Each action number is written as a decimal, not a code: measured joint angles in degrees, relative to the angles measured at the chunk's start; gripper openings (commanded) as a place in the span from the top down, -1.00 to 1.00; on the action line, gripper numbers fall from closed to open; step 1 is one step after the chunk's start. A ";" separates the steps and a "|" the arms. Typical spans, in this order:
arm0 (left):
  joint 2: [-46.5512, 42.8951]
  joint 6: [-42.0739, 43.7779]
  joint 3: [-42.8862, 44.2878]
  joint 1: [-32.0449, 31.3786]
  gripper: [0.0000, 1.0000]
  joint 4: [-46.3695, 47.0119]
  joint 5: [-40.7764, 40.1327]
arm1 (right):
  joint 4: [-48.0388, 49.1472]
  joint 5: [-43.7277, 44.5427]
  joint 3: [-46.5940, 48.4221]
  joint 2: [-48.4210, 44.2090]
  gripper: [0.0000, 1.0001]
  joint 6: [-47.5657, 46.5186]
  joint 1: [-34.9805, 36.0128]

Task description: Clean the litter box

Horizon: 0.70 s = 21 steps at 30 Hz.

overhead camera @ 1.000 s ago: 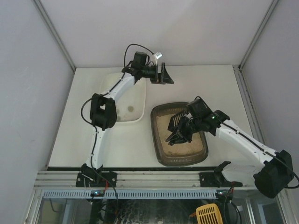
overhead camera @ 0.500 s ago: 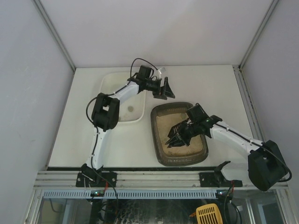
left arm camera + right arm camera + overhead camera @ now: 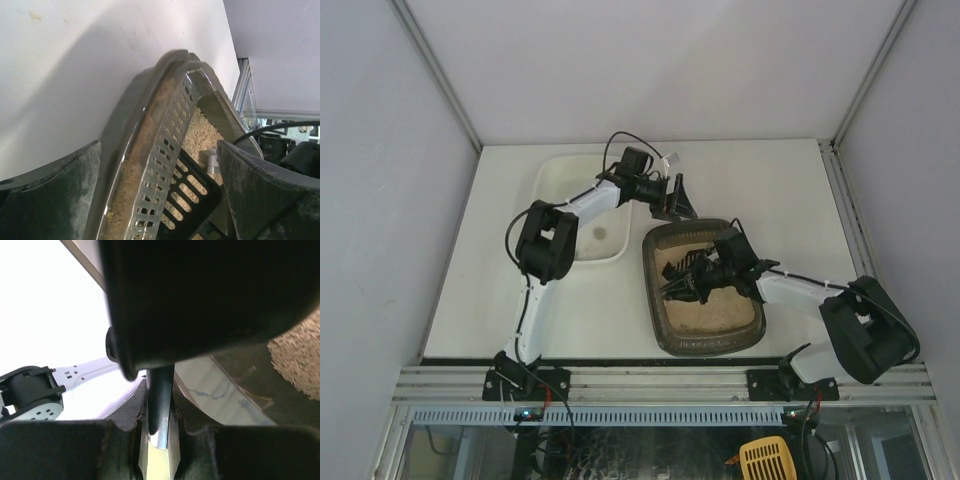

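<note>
The dark brown-grey litter box [image 3: 710, 347] with beige litter [image 3: 720, 312] lies at the table's middle. My left gripper [image 3: 675, 200] is open at the box's far left corner. In the left wrist view the box's rim [image 3: 130, 130] runs between its two spread fingers [image 3: 50, 195], and nothing is held. My right gripper [image 3: 722, 270] is inside the box, shut on the handle of a black slotted scoop [image 3: 685, 282] whose head lies low over the litter. The handle [image 3: 160, 400] shows clamped between the right fingers. The scoop's head also shows in the left wrist view [image 3: 200, 192].
A plain white tub [image 3: 582, 215] stands left of the litter box, under the left arm. The left arm's forearm crosses the tub. White walls close in the table on three sides. The rail with the arm bases runs along the near edge.
My left gripper has come down and nearer, from above the table's back to the box's far corner. My right gripper has moved left with the scoop, lower over the litter.
</note>
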 measured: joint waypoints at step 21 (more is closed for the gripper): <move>-2.23 -3.96 -9.07 -0.52 -1.00 7.15 1.75 | 48.63 6.73 -12.57 12.28 1.00 17.99 3.17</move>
